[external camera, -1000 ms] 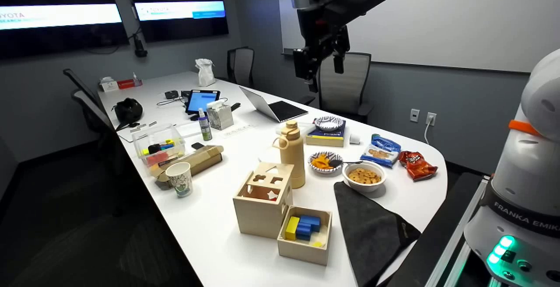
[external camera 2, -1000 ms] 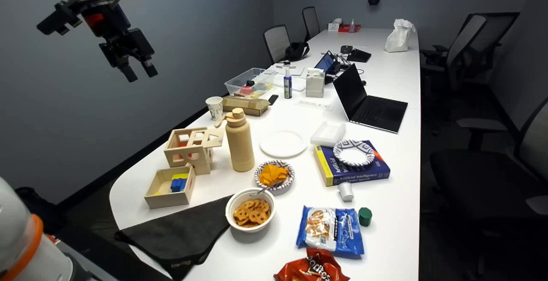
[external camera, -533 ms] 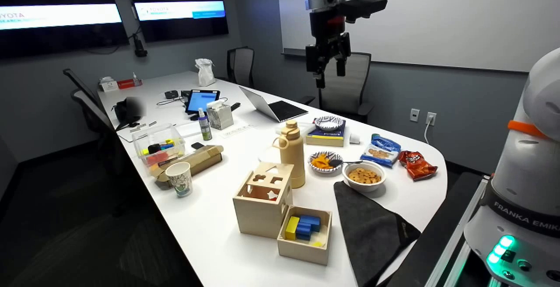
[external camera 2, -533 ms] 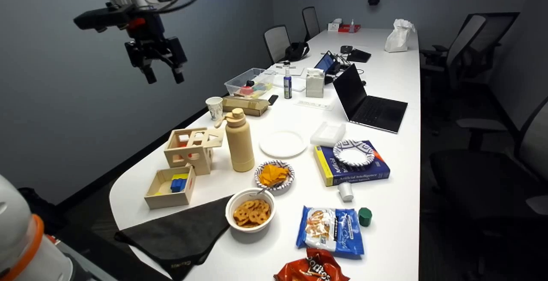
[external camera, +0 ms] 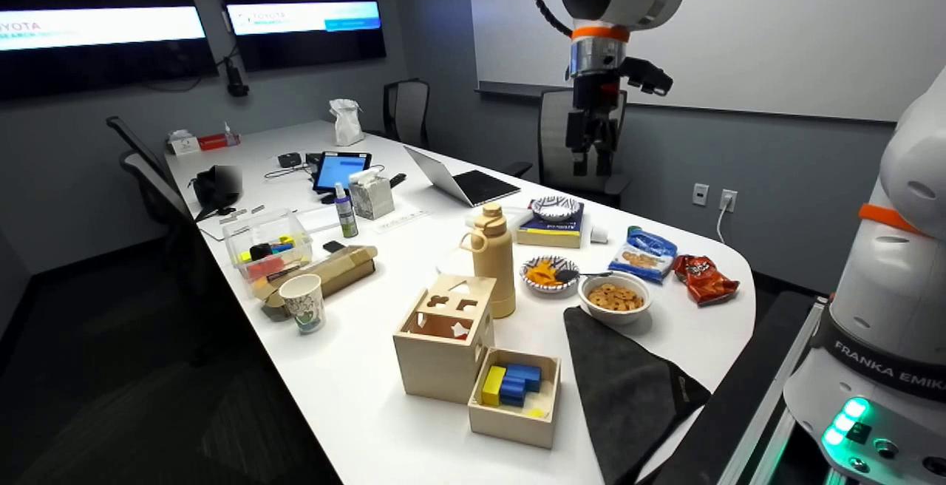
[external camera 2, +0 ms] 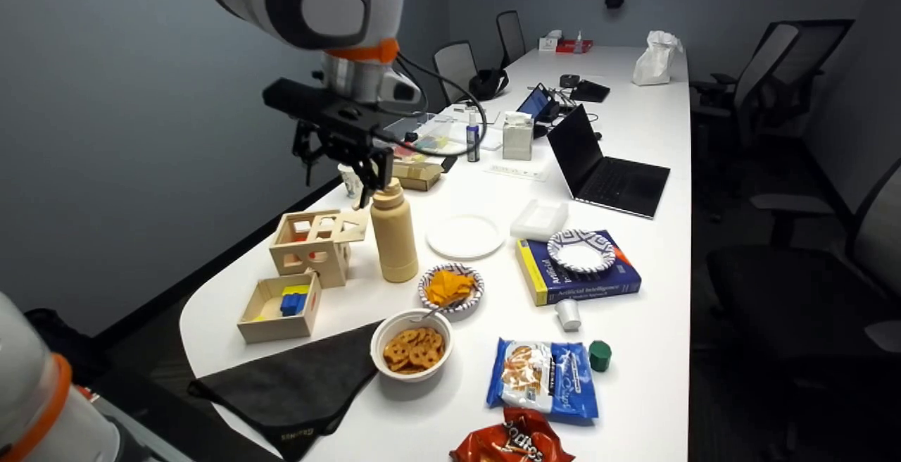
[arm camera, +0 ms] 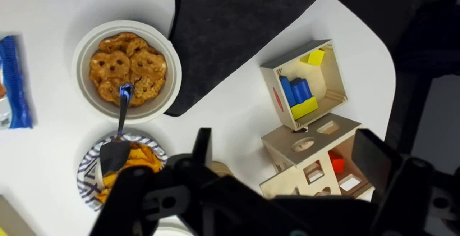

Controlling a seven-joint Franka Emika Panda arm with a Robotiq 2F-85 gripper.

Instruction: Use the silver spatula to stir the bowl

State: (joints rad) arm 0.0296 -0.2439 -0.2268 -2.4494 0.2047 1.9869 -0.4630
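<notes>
- end effector [arm camera: 285, 135] gapes, empty;
- dark-bladed silver spatula [arm camera: 121, 124] spans round white bowl [arm camera: 81, 72] and patterned paper bowl [arm camera: 86, 167], near rounded bench [external camera 2: 647, 349] end;
- pickup and stirring seemingly remain undone.

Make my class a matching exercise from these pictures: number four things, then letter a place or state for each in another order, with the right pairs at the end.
Things
1. spatula
2. book
3. blue blocks
4. end effector

Places and states
A. inside an open wooden box
B. open above the table, gripping nothing
C. head over the bowl of orange chips, handle reaching over the white bowl
D. beneath a patterned bowl

Right pairs: 1-C, 2-D, 3-A, 4-B
</notes>
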